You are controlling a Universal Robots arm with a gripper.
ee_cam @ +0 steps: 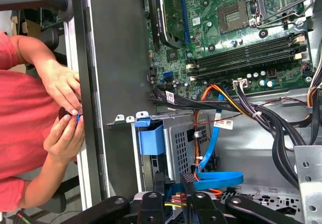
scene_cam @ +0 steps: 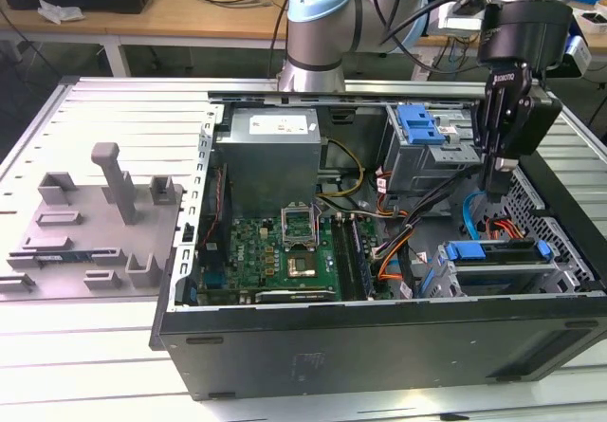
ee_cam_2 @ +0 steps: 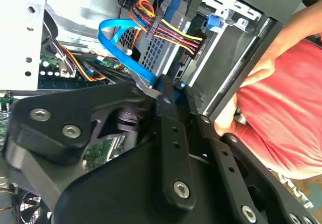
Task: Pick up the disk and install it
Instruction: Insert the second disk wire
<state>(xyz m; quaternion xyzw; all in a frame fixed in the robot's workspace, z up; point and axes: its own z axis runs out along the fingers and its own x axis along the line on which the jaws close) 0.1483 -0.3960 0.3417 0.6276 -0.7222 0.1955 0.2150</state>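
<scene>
The disk (scene_cam: pixel 495 251), grey metal in a blue carrier, lies flat in the drive bay at the lower corner of the open computer case (scene_cam: pixel 379 337), on the exterior view's right. My gripper (scene_cam: pixel 501 177) hangs just above and behind it, pointing down into the case. Its fingers (ee_cam: pixel 187 183) stand close together with the end of a blue flat cable (ee_cam: pixel 221 177) between them. That same blue cable (ee_cam_2: pixel 118 45) loops away from the gripper (ee_cam_2: pixel 173 90) toward the drive cage in the second wrist view.
A motherboard (scene_cam: pixel 285 247) and power supply (scene_cam: pixel 270 147) fill the case's left half, with bundled wires (scene_cam: pixel 398 242) in between. A grey fixture with upright posts (scene_cam: pixel 95 218) sits on the table at the left. A person's hands (ee_cam: pixel 65 108), in a red shirt, are beside the case wall.
</scene>
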